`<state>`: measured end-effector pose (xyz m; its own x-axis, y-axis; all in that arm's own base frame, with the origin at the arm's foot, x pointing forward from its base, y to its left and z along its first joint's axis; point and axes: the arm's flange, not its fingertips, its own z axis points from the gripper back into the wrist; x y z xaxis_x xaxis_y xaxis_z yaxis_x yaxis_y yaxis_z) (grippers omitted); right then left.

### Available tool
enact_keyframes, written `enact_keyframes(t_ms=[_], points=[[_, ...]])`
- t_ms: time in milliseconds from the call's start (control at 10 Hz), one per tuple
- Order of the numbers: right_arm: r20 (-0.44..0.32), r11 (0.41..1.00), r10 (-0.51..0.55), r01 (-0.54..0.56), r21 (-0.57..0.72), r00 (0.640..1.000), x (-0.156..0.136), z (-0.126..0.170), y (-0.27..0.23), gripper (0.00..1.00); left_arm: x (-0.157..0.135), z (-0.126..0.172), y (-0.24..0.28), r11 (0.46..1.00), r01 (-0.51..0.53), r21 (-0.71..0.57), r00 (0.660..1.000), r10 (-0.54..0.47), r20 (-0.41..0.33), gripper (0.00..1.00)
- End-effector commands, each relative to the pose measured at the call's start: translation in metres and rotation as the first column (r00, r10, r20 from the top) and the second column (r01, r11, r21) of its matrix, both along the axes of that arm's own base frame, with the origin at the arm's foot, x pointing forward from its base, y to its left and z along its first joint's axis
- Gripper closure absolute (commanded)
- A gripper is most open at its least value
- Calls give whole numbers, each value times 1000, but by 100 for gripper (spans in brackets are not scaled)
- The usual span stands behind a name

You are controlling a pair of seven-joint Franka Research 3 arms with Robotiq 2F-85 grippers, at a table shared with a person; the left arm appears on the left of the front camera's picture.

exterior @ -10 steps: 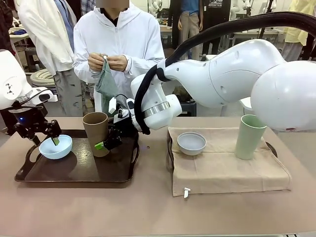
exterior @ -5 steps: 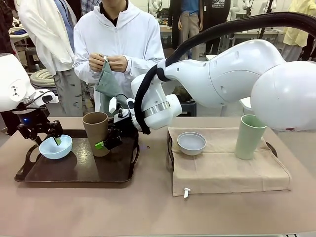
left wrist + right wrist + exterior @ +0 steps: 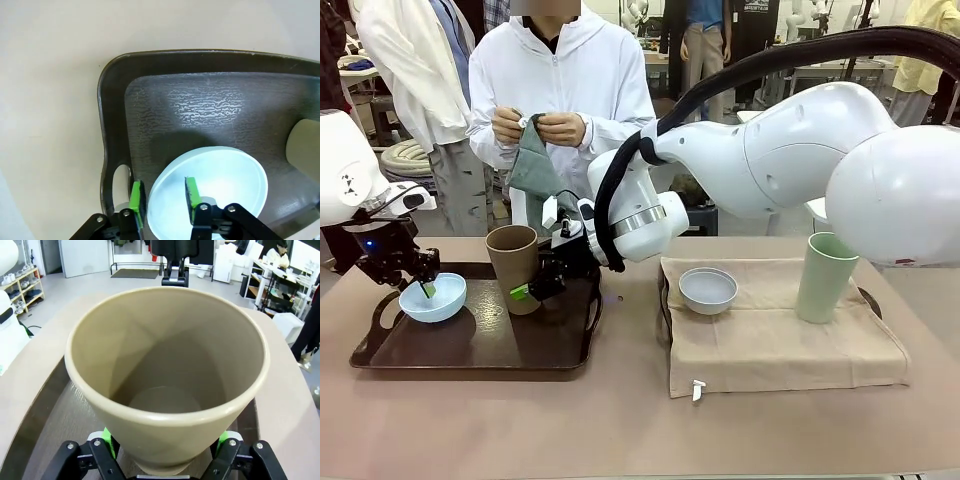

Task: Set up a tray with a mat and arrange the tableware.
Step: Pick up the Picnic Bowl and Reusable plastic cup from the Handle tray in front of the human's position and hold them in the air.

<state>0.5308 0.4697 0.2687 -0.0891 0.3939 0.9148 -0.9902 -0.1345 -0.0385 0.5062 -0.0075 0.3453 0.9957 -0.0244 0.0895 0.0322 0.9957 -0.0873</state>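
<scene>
On the table point(image 3: 620, 430), a beige mat point(image 3: 770, 345) covers the right-hand tray and carries the green cup point(image 3: 827, 278) at its right end and the greyish white bowl point(image 3: 708, 290) nearer the middle. The dark tray point(image 3: 470, 350) at the left holds the brown cup point(image 3: 510, 262) upright near its right end and the blue bowl point(image 3: 440, 300) at its left end. The right gripper point(image 3: 525, 292) is clamped low on the brown cup. The left gripper point(image 3: 162, 187) straddles the blue bowl's rim, jaws apart, one pad inside and one outside.

A robotics lab — white robot arms point(image 3: 790, 150) at a shared table point(image 3: 620, 420), more workbenches point(image 3: 272, 275) behind
</scene>
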Motion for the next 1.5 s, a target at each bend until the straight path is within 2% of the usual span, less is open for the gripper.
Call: enact_keyframes(t_ms=[0, 100, 200, 300, 400, 500, 700, 800, 1100, 1400], points=[[-7, 999, -19, 19, 40, 1000, 0, -2, 0, 100, -1, 7, 0, 1000, -20, -5, 1000, 20, -8, 100], [-9, 999, -18, 19, 39, 1000, 0, -2, 0, 77, -2, 8, 1, 1000, -21, -1, 1000, 21, -7, 98], [-12, 999, -20, 21, 37, 1000, 0, -2, 0, 77, -2, 9, 1, 1000, -22, 3, 1000, 22, -8, 100], [-14, 999, -24, 25, 35, 1000, 0, -2, -1, 100, -2, 9, 1, 1000, -24, 10, 1000, 24, -11, 100], [-17, 999, -27, 28, 33, 999, 1, -3, -2, 77, -2, 10, 1, 999, -26, 20, 1000, 26, -16, 100], [-19, 999, -29, 30, 31, 999, 2, -3, -3, 100, -2, 10, 1, 999, -27, 25, 999, 28, -20, 100], [-24, 999, -49, 49, 15, 999, 2, 4, -7, 100, -3, 13, 2, 998, -40, 55, 999, 41, -20, 100], [-48, 998, -64, 64, 0, 997, -2, 27, -12, 100, -9, 27, 3, 998, -40, 45, 999, 42, -32, 100], [27, 992, -104, 106, -66, 994, -28, 127, -29, 100, -29, 105, -1, 998, -62, 12, 997, 61, 50, 100], [49, 983, -152, 156, -101, 987, -39, 185, -39, 100, -56, 184, -14, 999, -37, -9, 991, 38, 131, 100]])
